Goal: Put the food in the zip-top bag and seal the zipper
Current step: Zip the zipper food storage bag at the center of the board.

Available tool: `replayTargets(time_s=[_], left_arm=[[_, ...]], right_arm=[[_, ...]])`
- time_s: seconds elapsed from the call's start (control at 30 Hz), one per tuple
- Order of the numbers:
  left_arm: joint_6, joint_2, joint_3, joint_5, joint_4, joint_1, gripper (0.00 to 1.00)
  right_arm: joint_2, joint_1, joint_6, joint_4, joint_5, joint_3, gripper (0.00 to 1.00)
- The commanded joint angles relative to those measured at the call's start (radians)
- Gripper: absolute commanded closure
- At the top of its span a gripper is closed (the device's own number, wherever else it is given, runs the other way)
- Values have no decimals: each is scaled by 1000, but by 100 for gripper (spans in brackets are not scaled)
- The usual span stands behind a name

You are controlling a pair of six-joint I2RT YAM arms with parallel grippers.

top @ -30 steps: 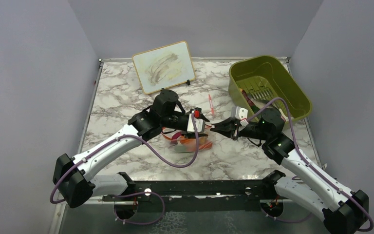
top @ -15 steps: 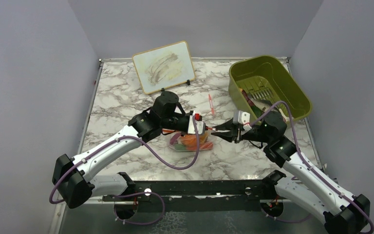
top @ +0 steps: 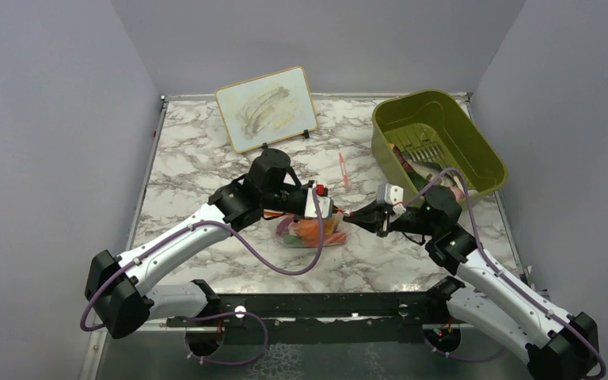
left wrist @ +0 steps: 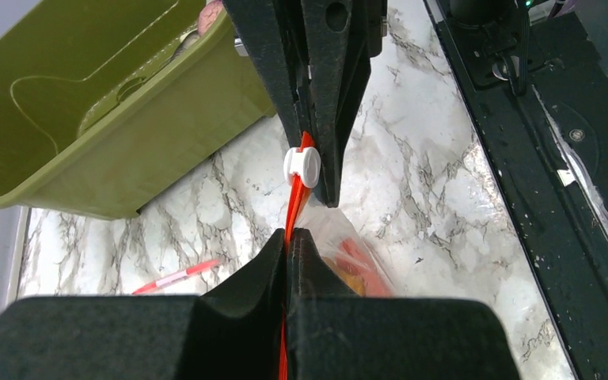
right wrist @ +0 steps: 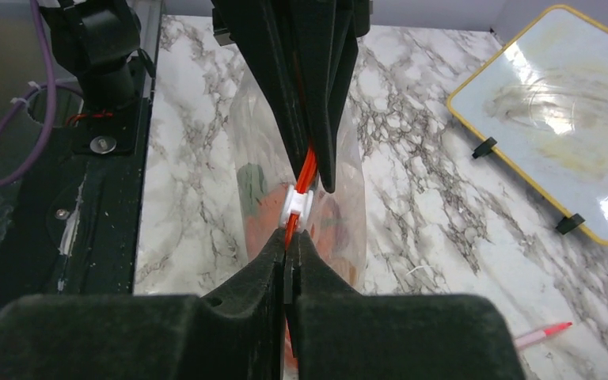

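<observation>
The clear zip-top bag (top: 313, 232) hangs between my two grippers just above the marble, with the food (top: 309, 229), orange, red and green pieces, inside it. Its zipper (left wrist: 294, 207) is an orange strip stretched taut, carrying a white slider (left wrist: 302, 166). My left gripper (left wrist: 288, 236) is shut on the strip on one side of the slider. My right gripper (right wrist: 287, 237) is shut on the strip right next to the slider (right wrist: 295, 207), from the other side. In the top view, the left gripper (top: 334, 209) and right gripper (top: 355, 214) face each other, almost tip to tip.
An olive-green bin (top: 435, 139) stands at the back right, close behind the right arm. A framed whiteboard (top: 266, 108) leans at the back centre. A thin pink pen (top: 341, 169) lies on the marble just behind the grippers.
My left gripper has closed on the zipper strip. The right arm has shifted slightly nearer and lower, still at the strip by the slider. The bag stays between the two grippers.
</observation>
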Motion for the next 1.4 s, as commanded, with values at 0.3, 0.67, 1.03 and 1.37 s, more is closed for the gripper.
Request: replayTargets(time_s=[0.3, 0.67, 1.03, 1.37], left_arm=[[-56, -34, -8, 79, 56, -6, 54], [-130, -42, -7, 110, 130, -11, 57], [-170, -46, -28, 131, 179, -17, 62], [-176, -18, -25, 131, 187, -19, 62]], right_arm=[[42, 8, 35, 117, -23, 9, 99], [74, 8, 38, 130, -47, 39, 99], [78, 8, 52, 128, -47, 43, 99], [76, 8, 55, 125, -66, 50, 99]])
